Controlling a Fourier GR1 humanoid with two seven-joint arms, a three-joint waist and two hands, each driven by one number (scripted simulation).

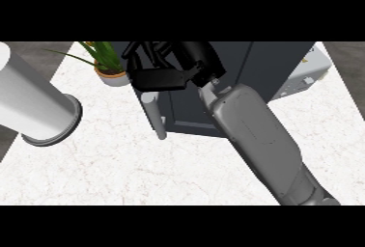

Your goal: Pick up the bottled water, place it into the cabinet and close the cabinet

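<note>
- Table: white marbled top that carries everything else. It is cut off by the view at its left and right sides.
- Cabinet: a dark grey box at the far middle of the table, taken as the landmark for these notes. Its dark front face runs down to a lower edge on the table. Its top is cut by the view.
- Right forearm: a grey shell that comes in from below and right of the cabinet. It lies slantwise across the cabinet's front and hides much of it.
- White cylinder: well to the left of the cabinet, with a grey rim at its foot. Its upper end is cut off.
- Pale appliance: just to the right of the cabinet, only partly seen. I cannot tell what it is.
- Right hand: black, over the cabinet's upper left part. Dark on dark, so I cannot tell how far open it is or whether it has hold of anything.
- Potted plant: green blades in a pale pot, just to the left of the cabinet, beside the hand.
- Handle: a pale grey bar at the cabinet's left edge, long axis running up and down.
- Bottled water: not made out. Its place, look, long axis and heading cannot be told; the hand and forearm cover the likeliest area.
</note>
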